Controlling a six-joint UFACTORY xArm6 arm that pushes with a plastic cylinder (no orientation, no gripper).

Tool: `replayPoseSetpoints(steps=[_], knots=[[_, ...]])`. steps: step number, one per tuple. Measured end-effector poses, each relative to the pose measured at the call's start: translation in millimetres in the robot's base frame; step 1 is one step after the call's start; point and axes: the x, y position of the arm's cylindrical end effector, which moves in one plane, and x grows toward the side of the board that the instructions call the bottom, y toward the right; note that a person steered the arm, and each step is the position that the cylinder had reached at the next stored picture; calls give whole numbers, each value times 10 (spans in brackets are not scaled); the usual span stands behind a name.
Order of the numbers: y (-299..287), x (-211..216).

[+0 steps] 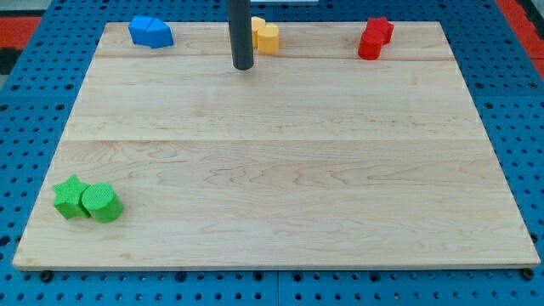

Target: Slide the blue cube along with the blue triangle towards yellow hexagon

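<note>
Two blue blocks [150, 32] sit pressed together at the view's top left of the wooden board; which is the cube and which the triangle cannot be made out. Two yellow blocks [265, 36] stand touching at the top centre, the left one partly hidden behind the rod. My tip [243, 65] rests on the board just left of and below the yellow blocks, well to the right of the blue pair.
Two red blocks [375, 37] stand together at the top right. A green star [70, 197] and a green cylinder [102, 202] touch at the bottom left. The board [280, 170] lies on a blue pegboard.
</note>
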Motion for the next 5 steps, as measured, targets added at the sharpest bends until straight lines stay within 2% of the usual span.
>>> replayPoseSetpoints(steps=[3,5], knots=[[-300,37],[-1619,138]])
